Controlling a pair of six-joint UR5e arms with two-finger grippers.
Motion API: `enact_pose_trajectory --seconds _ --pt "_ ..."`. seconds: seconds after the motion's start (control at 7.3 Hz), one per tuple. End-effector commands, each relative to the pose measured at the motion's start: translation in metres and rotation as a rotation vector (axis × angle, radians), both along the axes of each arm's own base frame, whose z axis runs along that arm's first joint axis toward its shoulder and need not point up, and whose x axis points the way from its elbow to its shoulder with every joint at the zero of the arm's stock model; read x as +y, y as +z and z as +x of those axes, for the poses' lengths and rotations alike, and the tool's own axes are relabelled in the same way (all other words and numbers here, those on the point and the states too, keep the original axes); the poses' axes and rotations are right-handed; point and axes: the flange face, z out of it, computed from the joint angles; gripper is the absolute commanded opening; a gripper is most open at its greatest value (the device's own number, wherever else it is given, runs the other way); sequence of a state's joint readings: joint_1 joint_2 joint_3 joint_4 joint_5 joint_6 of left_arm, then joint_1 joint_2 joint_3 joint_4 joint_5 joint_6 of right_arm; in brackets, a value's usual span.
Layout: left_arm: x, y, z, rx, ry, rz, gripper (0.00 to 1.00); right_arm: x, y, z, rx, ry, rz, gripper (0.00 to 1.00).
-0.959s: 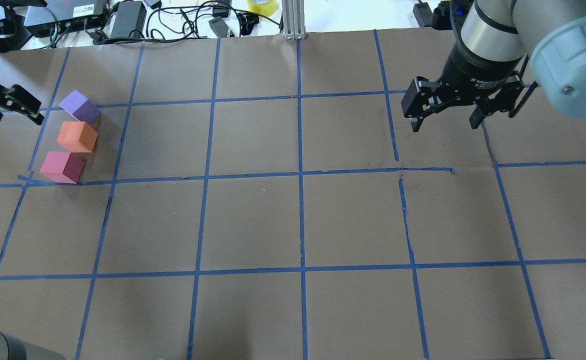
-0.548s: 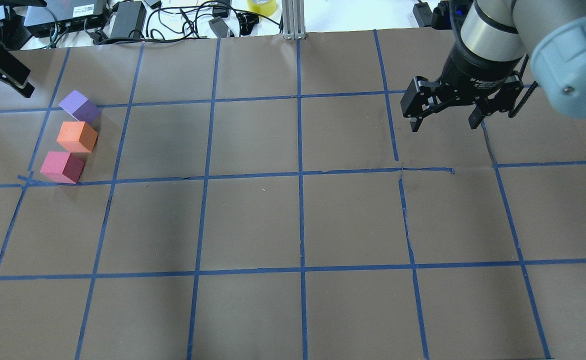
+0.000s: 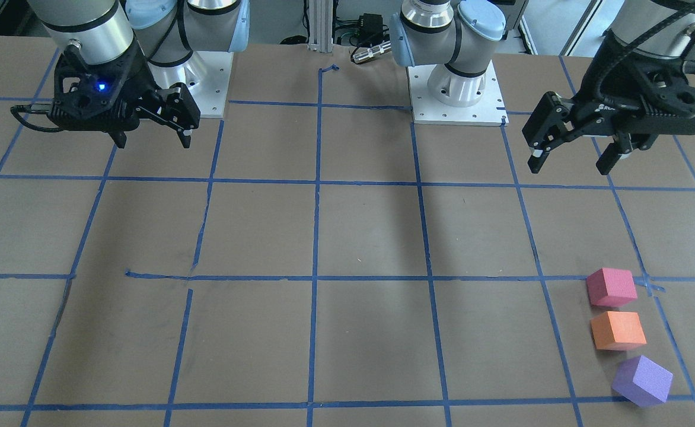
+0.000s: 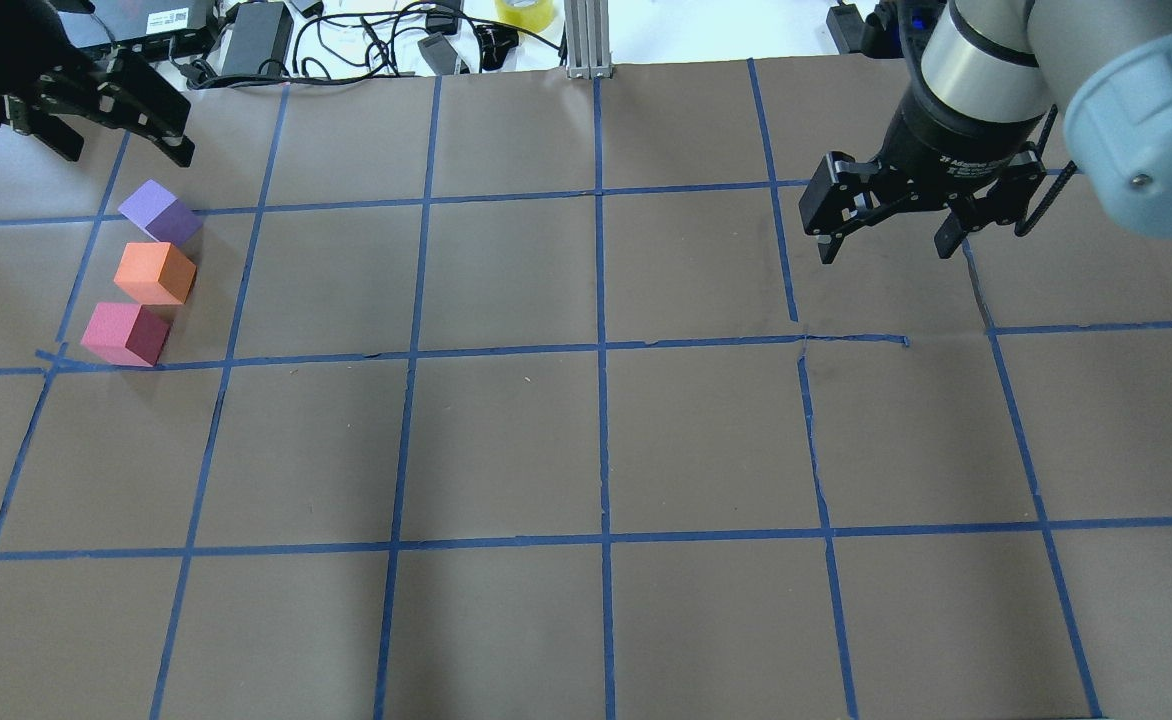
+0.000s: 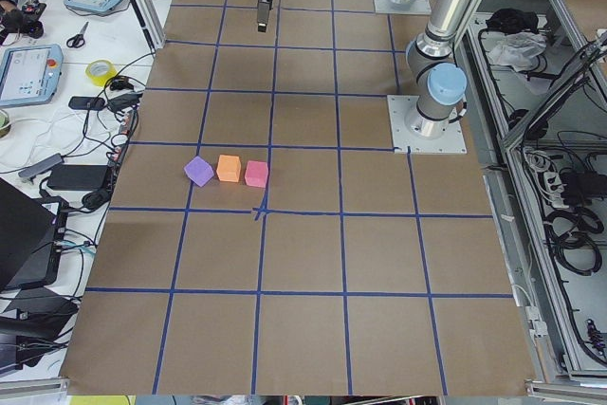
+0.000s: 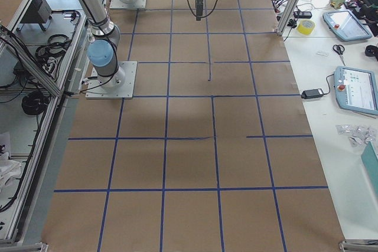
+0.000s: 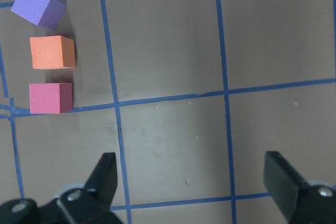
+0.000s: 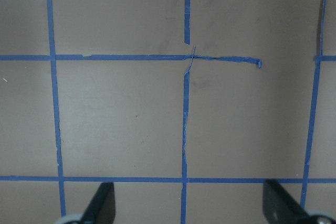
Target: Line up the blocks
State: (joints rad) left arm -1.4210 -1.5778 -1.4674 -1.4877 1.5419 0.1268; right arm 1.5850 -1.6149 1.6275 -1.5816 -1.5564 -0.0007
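As the pinkish-red block (image 4: 124, 334), orange block (image 4: 154, 273) and purple block (image 4: 159, 213) lie in a close row at the worktop's (image 4: 586, 450) left, the line looks made, so neither arm holds anything. The left claw (image 4: 116, 148) hangs spread high above the worktop, nearer the pinkish-red end; the right claw (image 4: 886, 250), likewise spread, hangs well apart at the right.

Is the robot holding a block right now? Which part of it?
No. The left hand and right hand are both open and empty. The pink block, orange block and purple block sit on the table, untouched.
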Motion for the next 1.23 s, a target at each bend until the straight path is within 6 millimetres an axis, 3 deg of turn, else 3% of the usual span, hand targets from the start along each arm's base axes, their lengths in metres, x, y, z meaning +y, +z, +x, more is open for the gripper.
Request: enact_pose_trajectory --seconds 0.0,0.14,0.41,1.1 --pt "0.016 -0.007 -0.029 -0.112 -0.014 0.016 1.0 -0.001 -0.001 0.0 0.001 0.002 0.003 1.0" --pt "0.021 -0.004 -0.029 -0.186 -0.007 0.016 1.0 -0.001 -0.002 0.0 0.002 0.002 0.004 1.0" --pt "0.023 -0.005 -0.039 -0.098 -0.012 0.016 1.0 0.001 -0.002 0.0 0.005 0.002 0.004 1.0" --pt "0.022 -0.007 -0.039 -0.088 -0.012 0.017 1.0 0.002 -0.004 0.0 0.002 0.002 0.007 1.0"
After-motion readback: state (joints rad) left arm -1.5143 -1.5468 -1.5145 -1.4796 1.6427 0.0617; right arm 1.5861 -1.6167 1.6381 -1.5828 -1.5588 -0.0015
